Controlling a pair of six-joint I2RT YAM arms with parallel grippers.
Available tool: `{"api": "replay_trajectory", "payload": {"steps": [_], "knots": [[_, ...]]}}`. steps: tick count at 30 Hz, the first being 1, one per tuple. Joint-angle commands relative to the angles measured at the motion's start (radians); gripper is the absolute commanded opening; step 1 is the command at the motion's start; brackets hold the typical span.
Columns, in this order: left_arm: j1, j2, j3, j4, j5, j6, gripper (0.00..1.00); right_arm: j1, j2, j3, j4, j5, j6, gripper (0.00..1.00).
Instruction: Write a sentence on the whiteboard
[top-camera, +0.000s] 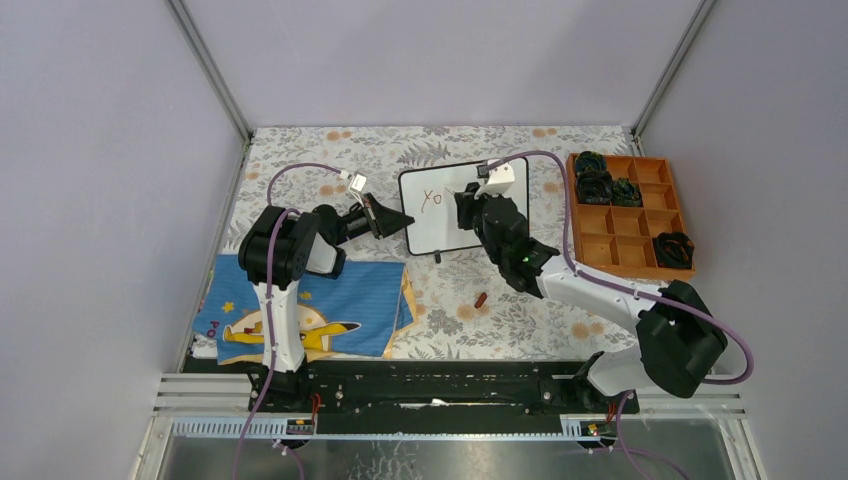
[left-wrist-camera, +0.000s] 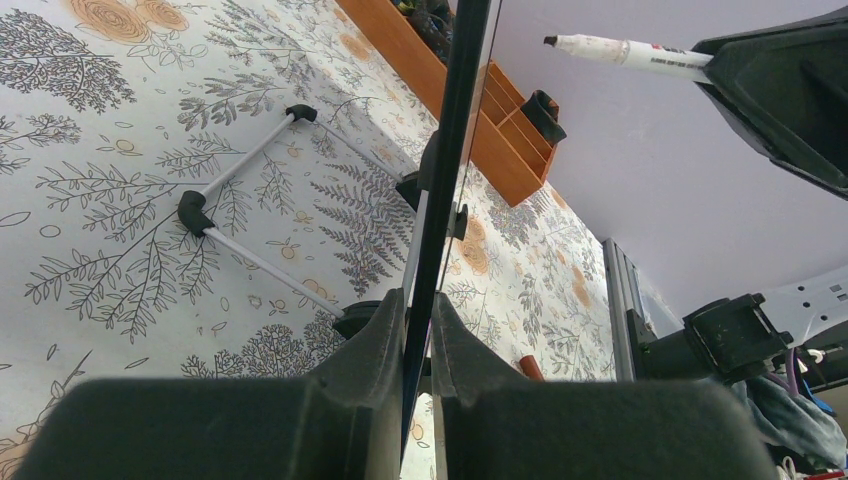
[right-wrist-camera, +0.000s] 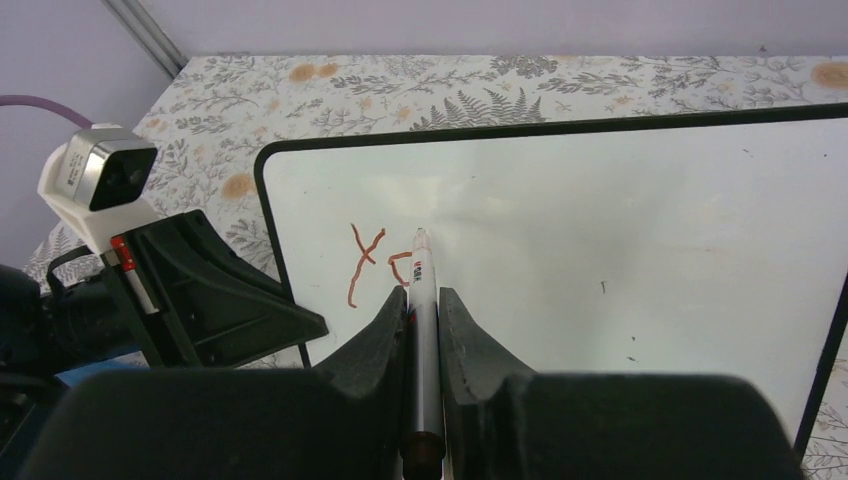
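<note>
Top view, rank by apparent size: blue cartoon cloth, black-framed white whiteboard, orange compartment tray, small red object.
1. blue cartoon cloth
2. orange compartment tray
3. white whiteboard
4. small red object

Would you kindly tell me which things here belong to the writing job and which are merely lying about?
In the job:
whiteboard, gripped at its edge by the left pincer
marker in the right pincer
the started sentence

Lying about:
orange tray
blue cloth
small red item
</note>
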Motion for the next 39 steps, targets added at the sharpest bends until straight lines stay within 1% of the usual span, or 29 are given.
{"api": "replay_trajectory", "payload": {"steps": [1, 12, 23, 39], "knots": [[0.003, -0.004, -0.019, 0.061, -0.001, 0.026, 0.0, -0.025, -0.012, 0.015, 0.034, 0.031, -0.008, 0.0], [0.004, -0.005, -0.021, 0.056, 0.0, 0.032, 0.0, -0.027, 0.033, 0.04, 0.041, -0.004, 0.002, 0.0], [0.003, -0.005, -0.023, 0.057, 0.0, 0.034, 0.0, -0.027, 0.059, 0.05, 0.042, -0.006, 0.007, 0.0], [0.002, -0.007, -0.025, 0.053, -0.002, 0.037, 0.0, -0.027, 0.049, -0.002, 0.016, 0.0, 0.036, 0.0]]}}
